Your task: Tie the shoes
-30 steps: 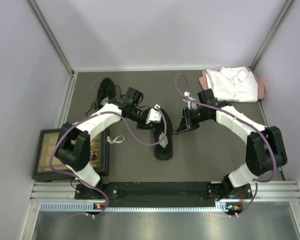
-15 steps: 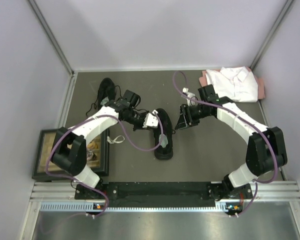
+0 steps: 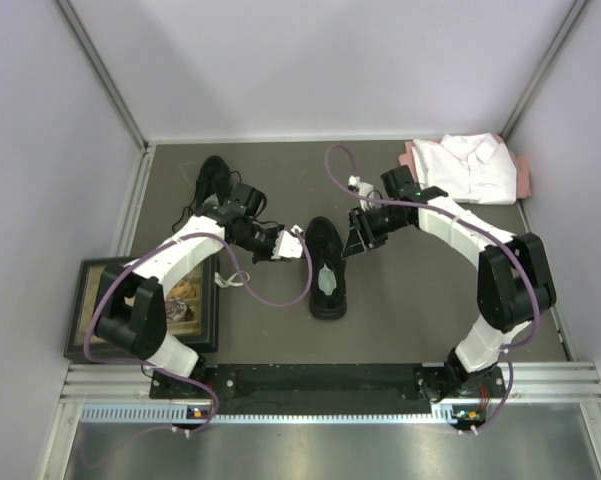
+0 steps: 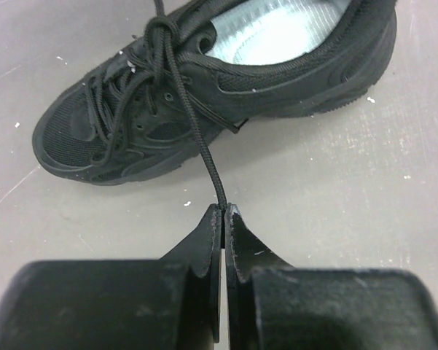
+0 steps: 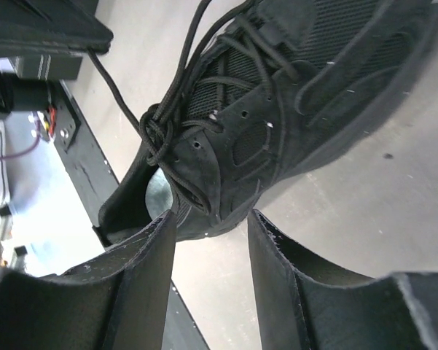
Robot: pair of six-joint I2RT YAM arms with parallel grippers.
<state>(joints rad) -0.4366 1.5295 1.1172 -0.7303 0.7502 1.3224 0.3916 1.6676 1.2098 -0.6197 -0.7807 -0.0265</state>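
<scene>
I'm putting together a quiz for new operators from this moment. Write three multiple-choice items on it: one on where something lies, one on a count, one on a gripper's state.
1. Where does the white shirt lie?
A) far right corner
B) near left edge
C) under a shoe

2. How many black shoes are on the table?
A) one
B) two
C) three

3. The left gripper is:
A) open
B) shut on a lace
C) shut on the shirt

Answers:
1 A, it lies folded at the back right in the top view.
2 B, one at the centre, another at the back left.
3 B, its wrist view shows the fingers closed on the lace.
</scene>
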